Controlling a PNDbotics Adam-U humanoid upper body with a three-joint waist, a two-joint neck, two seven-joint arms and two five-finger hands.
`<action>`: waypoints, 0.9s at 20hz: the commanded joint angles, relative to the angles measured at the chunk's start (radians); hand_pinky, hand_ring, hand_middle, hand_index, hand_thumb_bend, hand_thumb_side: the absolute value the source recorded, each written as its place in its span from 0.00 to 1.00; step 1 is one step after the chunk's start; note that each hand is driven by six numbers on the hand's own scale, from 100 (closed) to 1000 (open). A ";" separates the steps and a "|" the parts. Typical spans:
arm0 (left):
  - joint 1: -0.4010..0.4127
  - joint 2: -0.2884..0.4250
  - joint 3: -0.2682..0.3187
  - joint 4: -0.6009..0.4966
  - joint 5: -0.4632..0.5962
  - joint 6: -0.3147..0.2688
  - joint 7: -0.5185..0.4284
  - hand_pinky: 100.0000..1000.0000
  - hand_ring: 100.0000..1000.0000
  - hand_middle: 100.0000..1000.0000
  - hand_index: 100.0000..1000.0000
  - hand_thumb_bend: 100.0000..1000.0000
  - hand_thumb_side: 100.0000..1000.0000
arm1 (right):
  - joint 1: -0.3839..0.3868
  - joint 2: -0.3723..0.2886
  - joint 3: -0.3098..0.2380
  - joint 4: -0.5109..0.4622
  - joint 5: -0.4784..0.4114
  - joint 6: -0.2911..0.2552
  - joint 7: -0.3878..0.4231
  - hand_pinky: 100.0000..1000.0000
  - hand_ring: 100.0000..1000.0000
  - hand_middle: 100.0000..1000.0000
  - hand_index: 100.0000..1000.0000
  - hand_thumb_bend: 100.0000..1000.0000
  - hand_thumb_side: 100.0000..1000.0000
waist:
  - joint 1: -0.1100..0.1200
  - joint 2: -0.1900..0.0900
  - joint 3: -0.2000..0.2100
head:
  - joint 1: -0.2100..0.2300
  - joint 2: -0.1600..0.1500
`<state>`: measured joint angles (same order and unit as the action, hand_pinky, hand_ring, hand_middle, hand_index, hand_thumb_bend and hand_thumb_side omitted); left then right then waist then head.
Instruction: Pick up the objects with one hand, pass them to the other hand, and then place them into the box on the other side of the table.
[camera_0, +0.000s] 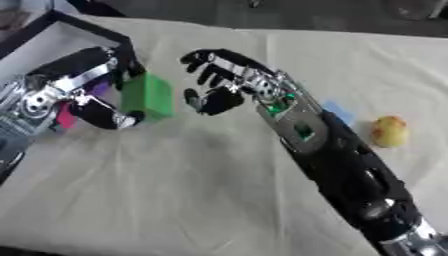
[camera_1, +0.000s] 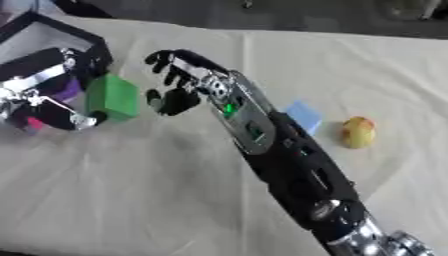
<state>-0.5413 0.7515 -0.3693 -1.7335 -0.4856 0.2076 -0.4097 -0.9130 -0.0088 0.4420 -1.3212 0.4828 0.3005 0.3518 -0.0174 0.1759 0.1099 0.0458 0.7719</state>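
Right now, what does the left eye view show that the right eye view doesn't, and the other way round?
Left eye only: more of the left forearm; the blue piece is mostly hidden behind the right arm. Right eye only: more of the blue piece, its edge still behind the arm. Both: the left hand on the green block by the box, the right hand open beside the block, apart from it, and the apple.

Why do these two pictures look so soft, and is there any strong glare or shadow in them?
Both eye views are blurred all over. In the left eye view the green block in the left hand has fuzzy edges. In the right eye view the yellowish fruit is a smudge and the right hand lacks detail. Light is even: soft shadows under the arms, no harsh glare on the cloth.
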 joint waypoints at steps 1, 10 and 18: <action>-0.001 0.043 0.029 -0.011 -0.004 0.003 0.016 0.78 0.47 0.20 0.24 0.25 0.00 | -0.025 -0.019 -0.015 -0.016 -0.012 0.003 -0.008 0.71 0.73 0.80 0.90 0.00 0.06 | 0.004 -0.028 -0.001 | 0.004 -0.002; 0.067 0.115 0.154 -0.051 0.043 0.055 0.121 0.79 0.46 0.20 0.23 0.21 0.00 | -0.027 -0.062 -0.047 -0.028 -0.022 0.046 -0.062 0.71 0.71 0.77 0.88 0.00 0.05 | 0.007 -0.027 0.003 | 0.004 -0.002; 0.099 0.171 0.265 -0.071 0.128 0.115 0.243 0.79 0.46 0.20 0.23 0.14 0.00 | -0.022 -0.072 -0.084 -0.036 -0.111 0.134 -0.179 0.70 0.73 0.79 0.81 0.00 0.62 | 0.009 -0.026 0.010 | 0.017 -0.002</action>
<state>-0.4349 0.8746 -0.1392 -1.7905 -0.3704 0.3134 -0.1873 -0.9152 -0.0677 0.3706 -1.3322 0.3917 0.4224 0.1931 -0.0173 0.1759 0.1182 0.0568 0.7719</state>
